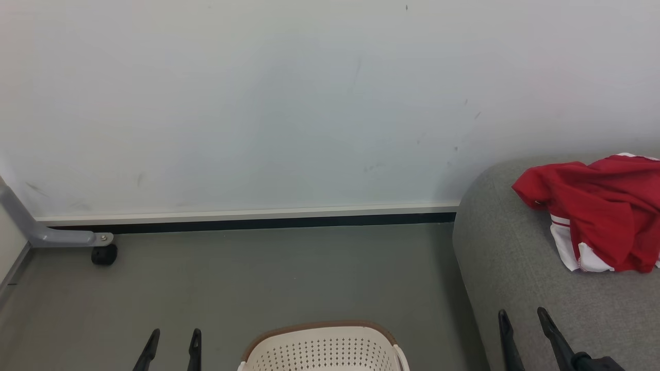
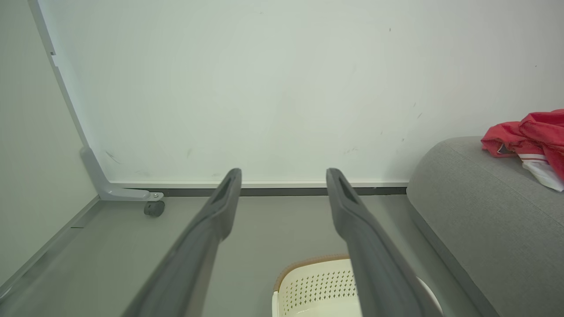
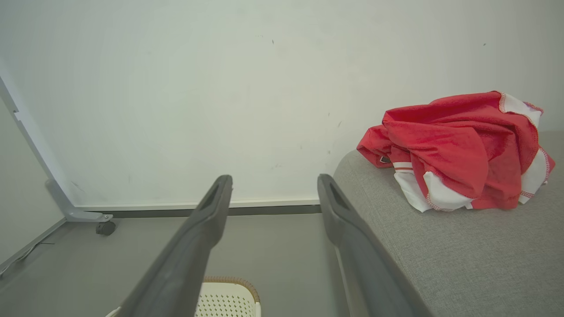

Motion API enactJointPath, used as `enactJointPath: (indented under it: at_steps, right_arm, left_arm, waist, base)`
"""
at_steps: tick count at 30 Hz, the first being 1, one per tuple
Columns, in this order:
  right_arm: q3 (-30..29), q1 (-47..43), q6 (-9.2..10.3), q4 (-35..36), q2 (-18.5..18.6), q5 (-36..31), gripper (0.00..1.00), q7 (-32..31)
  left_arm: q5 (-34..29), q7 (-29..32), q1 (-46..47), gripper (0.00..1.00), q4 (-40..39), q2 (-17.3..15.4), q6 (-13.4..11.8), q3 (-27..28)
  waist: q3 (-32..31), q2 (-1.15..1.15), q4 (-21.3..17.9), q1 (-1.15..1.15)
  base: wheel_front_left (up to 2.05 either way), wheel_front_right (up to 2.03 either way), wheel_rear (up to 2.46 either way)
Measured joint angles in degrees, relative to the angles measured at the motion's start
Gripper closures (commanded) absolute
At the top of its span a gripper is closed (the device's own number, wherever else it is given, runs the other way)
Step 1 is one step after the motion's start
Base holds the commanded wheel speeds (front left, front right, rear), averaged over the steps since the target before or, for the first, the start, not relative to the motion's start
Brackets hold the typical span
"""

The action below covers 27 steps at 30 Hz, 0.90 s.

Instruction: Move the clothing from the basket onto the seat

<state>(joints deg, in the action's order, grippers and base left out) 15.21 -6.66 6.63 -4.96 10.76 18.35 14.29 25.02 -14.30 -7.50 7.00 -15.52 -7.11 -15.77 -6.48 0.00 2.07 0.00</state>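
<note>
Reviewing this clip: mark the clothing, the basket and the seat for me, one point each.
the clothing [image 3: 458,145]: right wrist view, on the red fabric mid-heap.
the basket [image 1: 322,353]: head view, on its perforated wall.
the seat [image 1: 510,273]: head view, on bare grey upholstery left of the clothing.
</note>
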Motion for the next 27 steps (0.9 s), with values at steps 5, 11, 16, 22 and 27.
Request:
enactJointPath:
  at_steps: [5, 11, 16, 22, 27]
  right_arm:
    - [-0.49, -0.06, 0.2, 0.71, -0.15, -0.34, 0.0, 0.0]
    - [-1.14, -0.07, 0.26, 1.31, -0.22, -0.75, 1.0, 0.0]
    - [-0.6, -1.21, 0.24, -1.37, -1.02, -0.7, 1.0, -0.14]
    - [-1.51, -1.55, -0.11, -2.07, -1.46, 0.92, 1.0, -0.69]
    - [-2.71, -0.94, -0.87, -2.61, -1.87, 4.64, 1.0, -2.05]
  left_arm:
    - [-0.59, 0.0, 0.0, 0.0, -0.33, 0.46, 0.0, 0.22]
    - [-1.57, 0.0, 0.0, 1.0, -0.55, 0.78, 0.0, 1.11]
    - [-1.41, 0.08, -1.08, 1.0, 1.91, 1.83, 0.05, 0.46]
    - [0.31, 0.94, -1.34, 1.0, 2.56, 2.5, 0.6, 1.33]
    - [4.03, 2.19, -1.16, 1.0, 2.93, 3.08, 1.18, 2.45]
  waist:
    - [0.26, 0.0, 0.11, 0.0]
    - [0.56, 0.0, 0.36, 0.0]
    - [0.6, 0.0, 0.39, 0.01]
    - [0.77, 0.0, 0.34, 0.01]
    - [1.21, 0.0, 0.16, 0.01]
  base:
    - [0.0, 0.0, 0.0]
    - [0.0, 0.0, 0.0]
    - [0.0, 0.0, 0.0]
    - [0.0, 0.0, 0.0]
    - [0.0, 0.0, 0.0]
